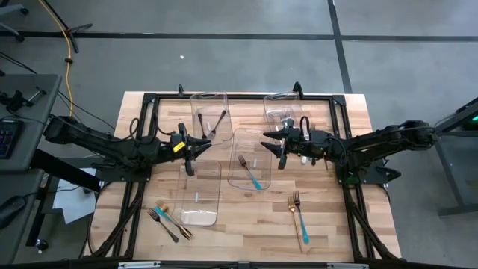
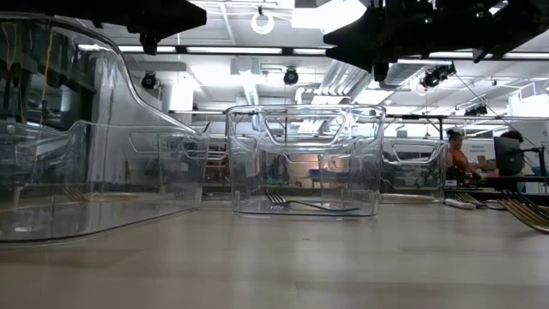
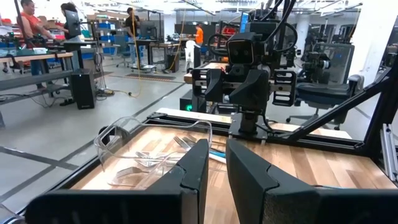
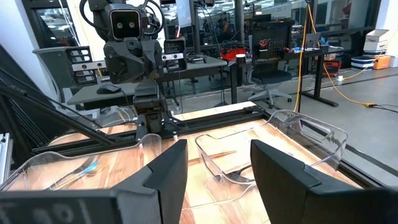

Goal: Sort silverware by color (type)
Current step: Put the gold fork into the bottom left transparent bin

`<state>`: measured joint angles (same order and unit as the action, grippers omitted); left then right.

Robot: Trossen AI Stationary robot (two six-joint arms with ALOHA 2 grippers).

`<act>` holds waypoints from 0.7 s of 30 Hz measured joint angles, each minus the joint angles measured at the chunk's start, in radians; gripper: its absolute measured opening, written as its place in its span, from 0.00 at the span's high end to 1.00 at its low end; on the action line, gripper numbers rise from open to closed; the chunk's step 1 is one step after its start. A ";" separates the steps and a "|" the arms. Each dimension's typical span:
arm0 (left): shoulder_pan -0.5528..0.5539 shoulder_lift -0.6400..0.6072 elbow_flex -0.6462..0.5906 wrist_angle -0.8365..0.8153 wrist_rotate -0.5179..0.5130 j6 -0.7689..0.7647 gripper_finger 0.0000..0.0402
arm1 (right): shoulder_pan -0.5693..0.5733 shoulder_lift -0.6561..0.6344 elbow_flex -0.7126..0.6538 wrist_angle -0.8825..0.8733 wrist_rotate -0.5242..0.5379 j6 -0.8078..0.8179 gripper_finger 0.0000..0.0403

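Note:
Both grippers hover above the table and touch nothing. My left gripper is over the gap between the bins on the left, its fingers a narrow gap apart. My right gripper is part open at the centre bin's far right corner. That bin holds a teal-handled fork. Black forks lie in the far left bin, shiny silver pieces in the far right bin. A gold fork and a teal-handled piece lie loose at near right.
A near left bin is empty. Beside it a loose cluster of teal, gold and dark utensils lies on the wood. A black frame rims the table. People work at benches in the room behind.

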<state>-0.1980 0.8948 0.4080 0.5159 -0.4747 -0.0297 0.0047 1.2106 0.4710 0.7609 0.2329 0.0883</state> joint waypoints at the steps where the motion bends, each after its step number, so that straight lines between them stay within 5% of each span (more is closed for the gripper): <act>1: 0.000 0.000 0.000 -0.001 0.000 0.000 0.88 | 0.000 0.000 0.000 0.000 0.000 0.000 0.57; 21: 0.001 0.000 0.000 -0.002 0.000 0.000 0.88 | 0.002 0.000 0.000 0.001 -0.035 0.067 0.57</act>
<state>-0.1967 0.8948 0.4080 0.5140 -0.4747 -0.0296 0.0063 1.2106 0.4709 0.7623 0.1978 0.1555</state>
